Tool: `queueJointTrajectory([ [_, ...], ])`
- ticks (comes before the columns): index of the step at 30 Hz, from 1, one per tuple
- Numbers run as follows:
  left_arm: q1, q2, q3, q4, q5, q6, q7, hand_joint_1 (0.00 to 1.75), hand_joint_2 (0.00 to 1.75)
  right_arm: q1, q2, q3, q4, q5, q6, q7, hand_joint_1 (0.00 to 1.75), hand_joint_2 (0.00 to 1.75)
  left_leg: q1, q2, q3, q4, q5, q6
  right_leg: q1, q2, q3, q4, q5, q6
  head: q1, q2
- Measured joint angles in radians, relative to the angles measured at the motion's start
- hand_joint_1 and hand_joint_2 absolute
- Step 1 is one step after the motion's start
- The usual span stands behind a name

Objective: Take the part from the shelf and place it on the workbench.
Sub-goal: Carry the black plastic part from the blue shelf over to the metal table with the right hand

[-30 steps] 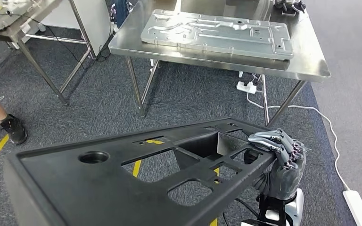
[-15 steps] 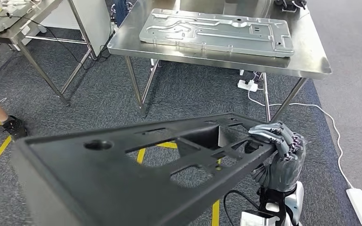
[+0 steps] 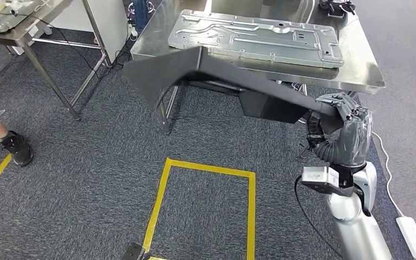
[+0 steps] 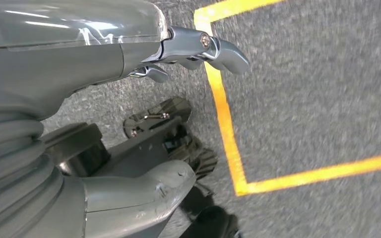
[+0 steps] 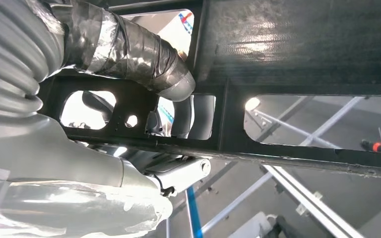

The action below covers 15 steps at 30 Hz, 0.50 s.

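While my right robot hand (image 3: 340, 125) grips the black part (image 3: 222, 76) near the steel tabletop (image 3: 357, 76), my left robot hand (image 4: 144, 148) hangs empty, fingers apart, over carpet.

The grey right hand (image 3: 340, 125) grips one end of the long black plastic frame part (image 3: 233, 81), raised before the steel workbench (image 3: 365, 73) (grey stamped metal panel (image 3: 257, 37) on top).

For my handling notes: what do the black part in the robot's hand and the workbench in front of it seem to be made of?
The large black perforated panel, gripped by the right hand: probably moulded plastic, matte with a faint sheen, moulded ribs and cut-outs; painted metal cannot be excluded.
The silver steel workbench: likely stainless steel, brushed and reflective, with thin shiny legs.
The grey stamped plate lying on it: apparently pressed sheet metal, dull silver.
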Motion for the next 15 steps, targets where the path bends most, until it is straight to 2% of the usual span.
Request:
queueJointTrajectory([
  [1, -0.001, -0.002, -0.011, 0.0, -0.014, -0.006, -0.004, 0.0, 1.75, -0.011, -0.002, -0.001, 0.012, -0.002, 0.006, 0.001, 1.75, 1.75, 0.0, 0.0, 0.0, -0.004, 0.003, 0.008, 0.0, -0.001, -0.019, 0.042, -0.026, 0.0, 0.0, 0.0],
  [3, -0.003, -0.006, -0.036, 0.0, -0.043, -0.013, -0.02, 0.0, 1.75, -0.024, -0.002, -0.001, 0.033, -0.005, 0.015, 0.002, 1.75, 1.75, -0.006, 0.001, -0.002, -0.004, 0.004, 0.016, 0.005, -0.002, -0.081, 0.171, -0.09, -0.003, 0.0, 0.0],
  [4, -0.005, -0.007, -0.049, 0.0, -0.056, -0.015, -0.03, 0.0, 1.75, -0.026, -0.001, 0.0, 0.043, -0.006, 0.019, 0.002, 1.75, 1.75, -0.01, 0.001, -0.002, -0.003, 0.003, 0.019, 0.008, -0.002, -0.11, 0.227, -0.108, -0.004, 0.0, 0.0],
  [5, -0.008, -0.009, -0.062, 0.0, -0.066, -0.015, -0.04, 0.0, 1.75, -0.027, -0.001, 0.001, 0.054, -0.006, 0.023, 0.002, 1.75, 1.75, -0.013, 0.0, -0.002, -0.003, 0.002, 0.021, 0.011, -0.002, -0.125, 0.253, -0.107, -0.007, 0.0, 0.0],
  [6, -0.014, -0.011, -0.074, 0.0, -0.072, -0.016, -0.05, 0.0, 1.75, -0.027, 0.0, 0.002, 0.063, -0.006, 0.025, 0.002, 1.75, 1.75, -0.017, -0.001, -0.001, -0.002, 0.001, 0.022, 0.013, -0.002, -0.123, 0.242, -0.087, -0.012, 0.0, 0.0],
  [8, -0.031, -0.016, -0.094, 0.0, -0.076, -0.016, -0.066, 0.0, 1.75, -0.031, 0.001, 0.006, 0.078, -0.006, 0.025, 0.001, 1.75, 1.75, -0.022, -0.005, 0.002, 0.001, -0.002, 0.023, 0.019, -0.003, -0.072, 0.126, -0.018, -0.026, 0.0, 0.0],
  [10, -0.051, -0.021, -0.108, 0.0, -0.074, -0.018, -0.079, 0.0, 1.75, -0.036, 0.004, 0.011, 0.087, -0.006, 0.022, -0.002, 1.75, 1.75, -0.028, -0.007, 0.0, 0.004, -0.005, 0.02, 0.027, -0.004, -0.023, 0.02, 0.02, -0.038, 0.0, 0.0],
  [12, -0.066, -0.023, -0.118, 0.0, -0.073, -0.02, -0.086, 0.0, 1.75, -0.037, 0.008, 0.016, 0.095, -0.012, 0.016, -0.009, 1.75, 1.75, -0.029, -0.007, -0.003, 0.004, -0.006, 0.014, 0.034, -0.004, -0.012, -0.007, 0.022, -0.042, 0.0, 0.0],
  [14, -0.075, -0.022, -0.127, 0.0, -0.074, -0.02, -0.089, 0.0, 1.75, -0.038, 0.015, 0.021, 0.102, -0.023, 0.009, -0.017, 1.75, 1.75, -0.029, -0.007, -0.001, 0.006, -0.011, 0.004, 0.029, -0.002, -0.01, -0.014, 0.025, -0.048, 0.0, 0.0],
  [15, -0.077, -0.022, -0.131, -0.001, -0.074, -0.021, -0.091, 0.0, 1.75, -0.039, 0.02, 0.024, 0.105, -0.028, 0.006, -0.022, 1.75, 1.75, -0.03, -0.006, -0.006, 0.02, -0.023, -0.002, 0.025, -0.003, -0.007, -0.019, 0.027, -0.053, -0.001, 0.0],
])
